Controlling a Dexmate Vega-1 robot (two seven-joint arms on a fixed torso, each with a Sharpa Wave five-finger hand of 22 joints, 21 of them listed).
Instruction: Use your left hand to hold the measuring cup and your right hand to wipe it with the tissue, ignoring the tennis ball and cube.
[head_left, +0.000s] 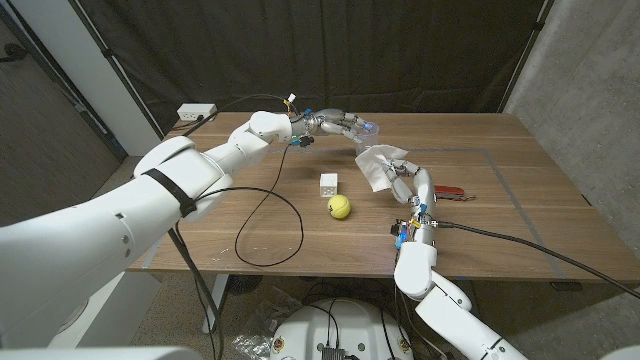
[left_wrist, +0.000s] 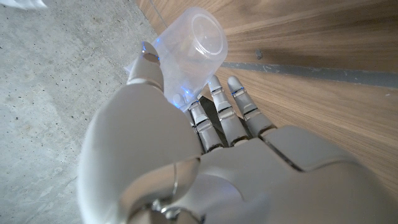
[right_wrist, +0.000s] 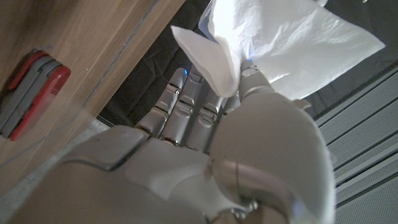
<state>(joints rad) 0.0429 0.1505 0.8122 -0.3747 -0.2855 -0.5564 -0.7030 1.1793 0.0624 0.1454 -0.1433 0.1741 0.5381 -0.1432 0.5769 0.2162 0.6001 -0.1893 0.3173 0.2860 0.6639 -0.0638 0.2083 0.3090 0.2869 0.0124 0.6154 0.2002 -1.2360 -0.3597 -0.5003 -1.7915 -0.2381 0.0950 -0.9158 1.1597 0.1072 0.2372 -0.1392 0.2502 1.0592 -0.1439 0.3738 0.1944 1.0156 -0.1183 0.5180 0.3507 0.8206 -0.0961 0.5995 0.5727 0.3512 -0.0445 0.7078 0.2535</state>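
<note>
Measuring cup: no readable markings.

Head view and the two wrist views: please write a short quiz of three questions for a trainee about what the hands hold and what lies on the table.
1. True or false: the left hand holds the measuring cup off the table.
2. What does the right hand pinch? A) tennis ball B) tissue C) cube
3. Fill in: in the head view, the white cube lies just beyond the yellow ______.

Key
1. True.
2. B, the tissue.
3. tennis ball.
</note>
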